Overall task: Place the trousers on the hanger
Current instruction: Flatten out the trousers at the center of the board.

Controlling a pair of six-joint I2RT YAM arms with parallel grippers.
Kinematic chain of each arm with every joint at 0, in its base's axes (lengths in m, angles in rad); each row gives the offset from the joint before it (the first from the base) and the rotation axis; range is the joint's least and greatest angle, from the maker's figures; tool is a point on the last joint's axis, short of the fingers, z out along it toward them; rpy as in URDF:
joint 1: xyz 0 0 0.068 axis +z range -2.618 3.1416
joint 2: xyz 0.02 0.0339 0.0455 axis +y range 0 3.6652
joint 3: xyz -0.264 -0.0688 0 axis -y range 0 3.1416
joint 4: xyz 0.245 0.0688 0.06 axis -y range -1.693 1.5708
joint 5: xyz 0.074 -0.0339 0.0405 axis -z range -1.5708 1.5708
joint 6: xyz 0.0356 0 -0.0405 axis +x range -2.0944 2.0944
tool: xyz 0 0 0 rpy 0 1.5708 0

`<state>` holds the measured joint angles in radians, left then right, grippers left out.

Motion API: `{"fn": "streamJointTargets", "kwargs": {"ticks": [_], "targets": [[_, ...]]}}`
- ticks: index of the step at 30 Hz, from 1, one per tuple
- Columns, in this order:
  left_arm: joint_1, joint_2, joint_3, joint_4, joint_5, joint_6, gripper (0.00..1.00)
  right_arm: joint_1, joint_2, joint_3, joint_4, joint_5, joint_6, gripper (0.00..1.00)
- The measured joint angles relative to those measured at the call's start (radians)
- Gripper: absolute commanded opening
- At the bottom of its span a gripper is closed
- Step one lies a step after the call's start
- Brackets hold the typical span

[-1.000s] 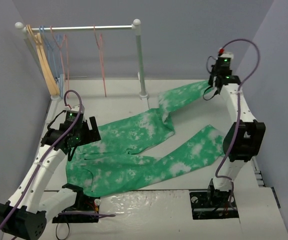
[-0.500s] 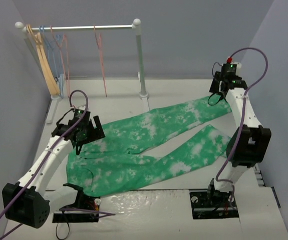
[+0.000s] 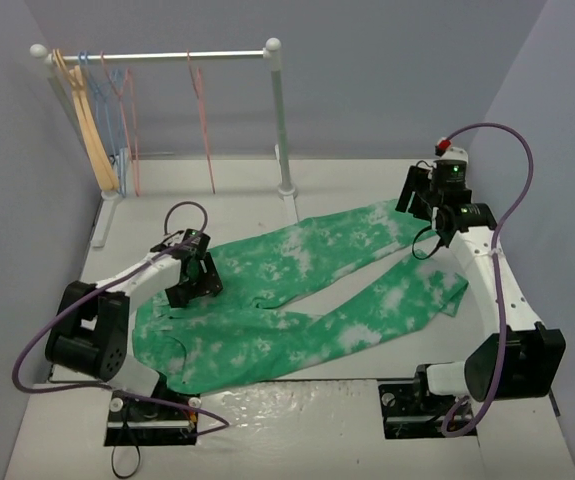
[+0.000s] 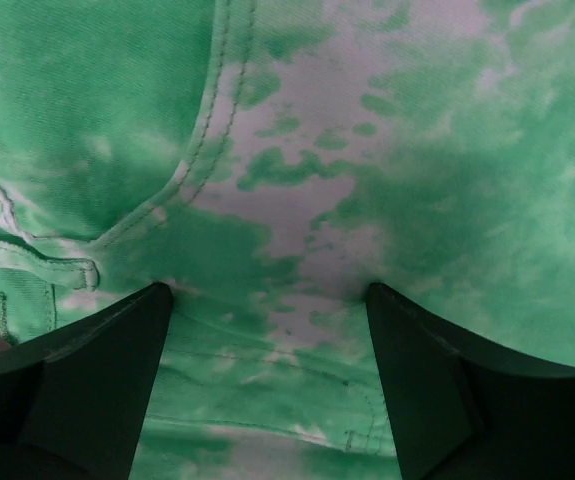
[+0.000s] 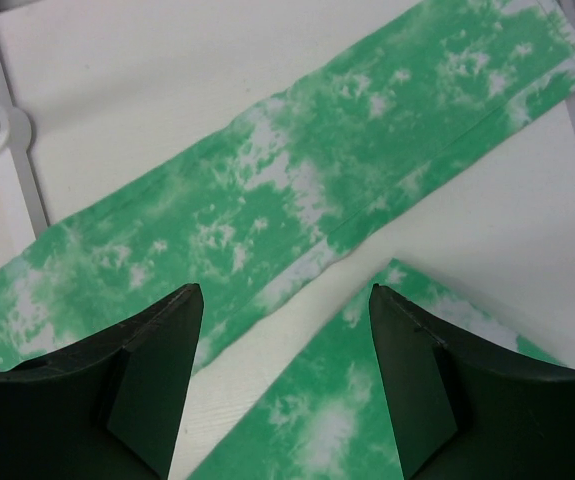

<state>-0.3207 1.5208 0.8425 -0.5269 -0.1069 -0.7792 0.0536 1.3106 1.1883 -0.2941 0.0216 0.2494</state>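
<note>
A: What has changed in the last second?

B: The right gripper [image 5: 285, 300] has let go of the far leg [image 5: 297, 190]. Its cuff was lifted and the leg kinked; now the leg lies straight and flat on the table [image 3: 247, 205]. The fingers are spread with nothing between them, hanging above the gap between the two legs.

A: Left side?

B: The left gripper [image 3: 195, 288] has come down onto the trousers [image 3: 297, 290]. Fingers spread, tips down on the cloth by the pocket seam near the waist. Nothing pinched yet.

A: Meaning for the task?

B: Judgement: the spreading-out looks still under way and the garment is free of both arms. The hanger [image 3: 207, 140] hangs untouched on the rail [image 3: 157, 56], well apart from the trousers, so hanging has not begun.

A: Containers?

B: None in view. The rail is the only holder. It carries the pink hanger toward its middle, with the tan wooden hanger [image 3: 92, 140] and the blue wire hangers [image 3: 102, 100] bunched at its left end.
</note>
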Motion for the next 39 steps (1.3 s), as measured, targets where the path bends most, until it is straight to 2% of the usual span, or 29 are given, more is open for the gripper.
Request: {"fn": "streamJointTargets", "kwargs": {"ticks": [3,4,5,11,16,19,21,23,27,30,36,39], "targets": [[-0.002,0.011,0.006,0.005,-0.016,-0.019,0.13,0.0,-0.036,-0.046,-0.006,-0.019,0.008,0.65],[0.0,0.021,0.014,0.006,-0.019,-0.025,0.04,0.0,-0.046,-0.056,-0.008,-0.025,0.01,0.65],[0.002,0.039,0.026,0.005,-0.02,-0.028,0.0,0.0,-0.057,-0.066,-0.008,-0.031,0.012,0.65],[0.027,0.202,0.226,-0.074,-0.016,0.025,0.0,-0.001,-0.142,-0.092,-0.017,-0.04,0.001,0.66],[0.128,0.316,0.391,-0.104,0.004,0.124,0.0,-0.004,-0.175,-0.092,-0.047,-0.036,-0.014,0.69],[0.196,0.352,0.465,-0.098,-0.016,0.194,0.14,-0.011,-0.178,-0.092,-0.079,-0.018,-0.013,0.75],[0.237,0.353,0.489,-0.096,-0.033,0.237,0.32,-0.018,-0.178,-0.092,-0.106,0.005,-0.006,0.77],[0.265,0.336,0.495,-0.096,-0.042,0.269,0.54,-0.031,-0.177,-0.099,-0.13,0.032,0.005,0.8],[0.275,0.252,0.487,-0.104,-0.015,0.283,0.72,-0.09,-0.155,-0.139,-0.174,0.053,0.031,0.81],[0.235,0.135,0.446,-0.101,0.032,0.281,0.78,-0.113,-0.119,-0.181,-0.182,0.048,0.054,0.82],[0.111,-0.12,0.36,-0.136,0.137,0.276,0.78,-0.113,-0.009,-0.253,-0.183,0.007,0.109,0.83],[0.09,-0.237,0.294,-0.168,0.183,0.273,0.78,-0.113,0.032,-0.276,-0.163,-0.021,0.149,0.86]]}}
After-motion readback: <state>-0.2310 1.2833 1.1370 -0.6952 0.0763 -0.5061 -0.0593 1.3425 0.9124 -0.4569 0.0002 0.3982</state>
